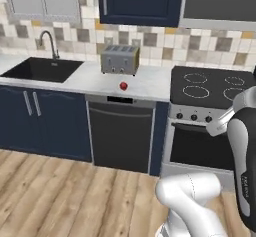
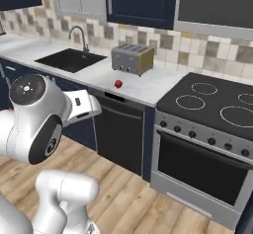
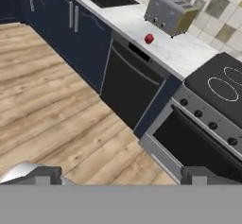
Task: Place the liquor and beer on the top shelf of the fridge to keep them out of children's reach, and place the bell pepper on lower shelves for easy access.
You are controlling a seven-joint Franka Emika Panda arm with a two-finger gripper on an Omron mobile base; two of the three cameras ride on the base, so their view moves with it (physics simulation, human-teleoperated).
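The gripper (image 3: 118,176) sits at six o'clock in the hand view, its two dark finger tips (image 3: 40,175) spread as wide apart as they go, with nothing between them and only the wooden floor (image 3: 52,105) beyond. In the left base view the arm (image 1: 242,151) rises at four o'clock, and in the right base view its round white joint bulks at nine o'clock. Past the floor stands the run of dark blue cabinets (image 1: 42,121), with the black dishwasher (image 1: 120,136) at the centre of the left base view and the oven (image 2: 202,164) at four o'clock in the right base view, its black cooktop (image 1: 212,86) showing white burner rings. On the white counter (image 1: 145,83) above the dishwasher lies the bell pepper (image 1: 123,86), small, round and red, alone near the front edge and well apart from the gripper; in the hand view it appears at one o'clock. Just behind the pepper, not touching it, stands a grey toaster (image 1: 120,59). Further along at ten o'clock in the left base view is the black sink (image 1: 42,69) with its curved tap (image 1: 48,42), and behind everything runs the chequered tile wall (image 1: 165,46) under dark upper cabinets (image 1: 140,1).
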